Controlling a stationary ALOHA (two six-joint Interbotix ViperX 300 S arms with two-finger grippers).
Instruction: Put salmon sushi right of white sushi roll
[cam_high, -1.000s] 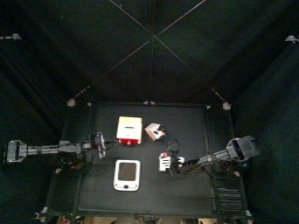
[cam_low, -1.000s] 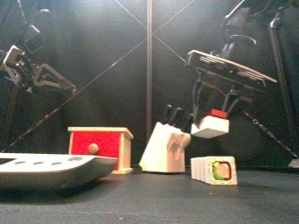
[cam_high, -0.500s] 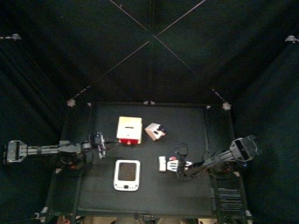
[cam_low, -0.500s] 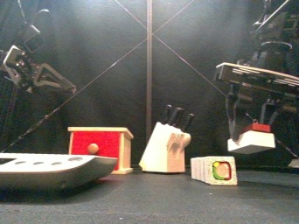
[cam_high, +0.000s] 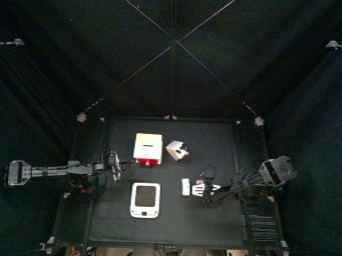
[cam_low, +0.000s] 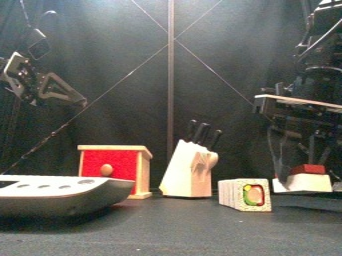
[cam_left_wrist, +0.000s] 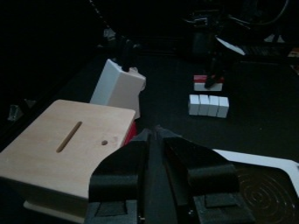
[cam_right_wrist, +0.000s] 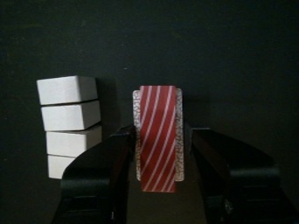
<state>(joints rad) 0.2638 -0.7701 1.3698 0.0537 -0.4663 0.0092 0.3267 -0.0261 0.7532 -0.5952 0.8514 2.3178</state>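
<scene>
A robotics lab test cell: black curtains (cam_high: 171, 60) hang on every side of a small black desk (cam_high: 114, 205), with thin support lines crossing overhead. Two black robot arms flank the desk, and toy props sit on it, such as a miniature knife block (cam_low: 189, 168) and a stove (cam_high: 146, 200).

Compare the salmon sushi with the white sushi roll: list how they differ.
The salmon sushi has a red striped top; the white sushi roll shows plain white segments. The salmon sushi sits between the right end effector's fingers; the white sushi roll lies free on the table. The salmon sushi is one narrow piece; the roll is several blocks in a row. Both are small.
</scene>
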